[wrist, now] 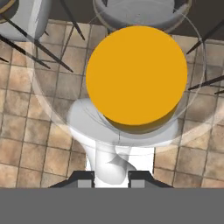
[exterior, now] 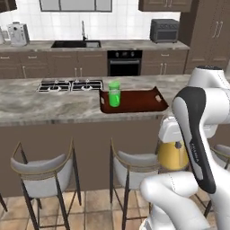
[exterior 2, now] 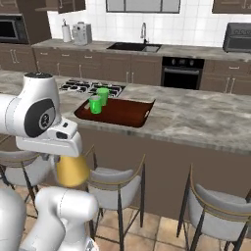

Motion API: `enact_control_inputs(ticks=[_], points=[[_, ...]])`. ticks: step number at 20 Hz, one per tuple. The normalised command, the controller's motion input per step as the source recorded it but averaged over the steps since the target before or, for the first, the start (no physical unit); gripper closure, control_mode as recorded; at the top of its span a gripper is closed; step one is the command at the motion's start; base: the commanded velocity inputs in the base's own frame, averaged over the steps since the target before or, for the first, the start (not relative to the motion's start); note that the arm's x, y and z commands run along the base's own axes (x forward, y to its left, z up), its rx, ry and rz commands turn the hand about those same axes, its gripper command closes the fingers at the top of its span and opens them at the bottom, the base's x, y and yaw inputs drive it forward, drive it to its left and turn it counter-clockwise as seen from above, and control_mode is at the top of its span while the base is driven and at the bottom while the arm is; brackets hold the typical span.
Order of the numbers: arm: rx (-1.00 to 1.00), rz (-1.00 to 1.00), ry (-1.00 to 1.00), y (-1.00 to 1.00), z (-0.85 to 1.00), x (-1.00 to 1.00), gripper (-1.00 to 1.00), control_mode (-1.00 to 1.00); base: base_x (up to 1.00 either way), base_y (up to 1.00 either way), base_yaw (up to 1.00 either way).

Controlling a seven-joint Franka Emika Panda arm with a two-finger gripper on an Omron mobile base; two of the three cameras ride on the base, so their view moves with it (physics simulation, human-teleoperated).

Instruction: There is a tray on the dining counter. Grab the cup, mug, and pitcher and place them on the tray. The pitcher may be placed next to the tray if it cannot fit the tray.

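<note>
Pitcher [wrist: 136, 78] carried below counter [exterior: 54, 105] height.
Gripper [wrist: 111, 177] fingers clasp its handle; cup [exterior 2: 95, 105] and mug [exterior 2: 103, 96] crowd the tray's [exterior 2: 127, 112] hob-side end, leaving room.

Even, flat rendered light — soft shadows, no glare — slightly blurry

The arm [exterior: 197, 134] is showing smooth, glossy white shells, rounded at every joint. A long black band is running down one link, carrying small pale lettering too fine to read. A round dark cap [exterior 2: 41, 117] with a small pale mark is sitting on another joint.
</note>
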Motion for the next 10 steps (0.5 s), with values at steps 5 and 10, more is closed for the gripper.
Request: enact_control_inputs(ticks=[5,10], points=[[0.0,0.0,0.0,0.0,0.0,0.0,1.0,1.0,0.54,-0.36,0.0],[0.0,0.0,0.0,0.0,0.0,0.0,1.0,1.0,0.34,-0.23,0.0]])
